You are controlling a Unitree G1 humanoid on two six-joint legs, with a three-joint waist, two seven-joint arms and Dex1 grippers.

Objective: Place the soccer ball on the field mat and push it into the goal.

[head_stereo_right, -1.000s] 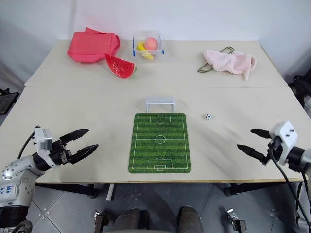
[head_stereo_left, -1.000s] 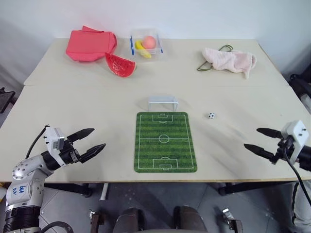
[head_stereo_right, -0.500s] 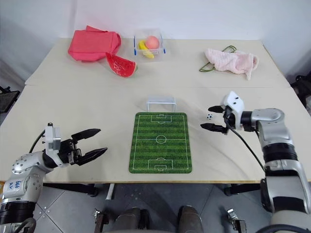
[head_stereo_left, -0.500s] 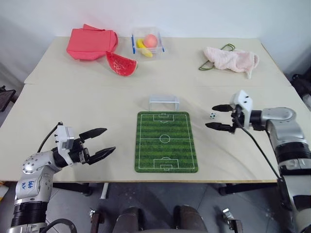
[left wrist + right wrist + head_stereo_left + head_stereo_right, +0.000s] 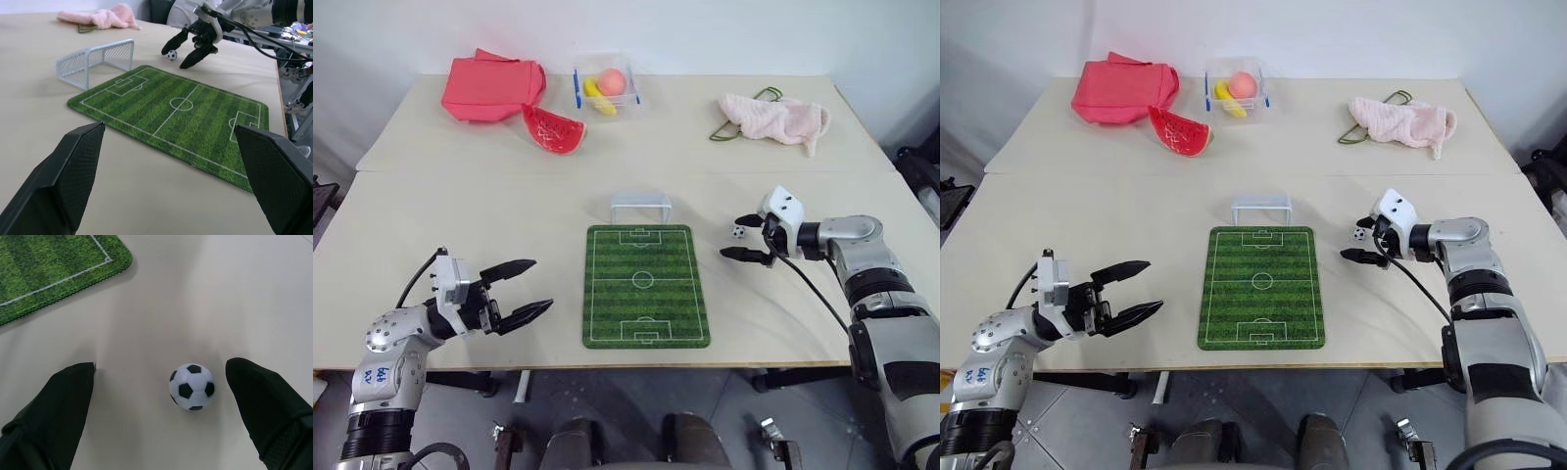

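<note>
The soccer ball [image 5: 191,387] sits on the bare tabletop [image 5: 460,225], off the field mat [image 5: 646,286] near its right far corner, so nothing of the task is done yet: the ball must be picked up, set on the mat and pushed into the goal [image 5: 641,207], which stands just beyond the mat's far edge. The right pincer [image 5: 744,237] hangs spread wide around the ball, one finger on either side (the ball nearer one finger, not visibly touched), grasping nothing. The left pincer [image 5: 524,290] hovers released and empty over the tabletop, well to the left of the mat. Compared with a second ago, the right arm has swung in from the tabletop's near right edge to bracket the ball, while the left pincer has clearly shifted toward the mat. Ball, mat and goal lie where they lay.
</note>
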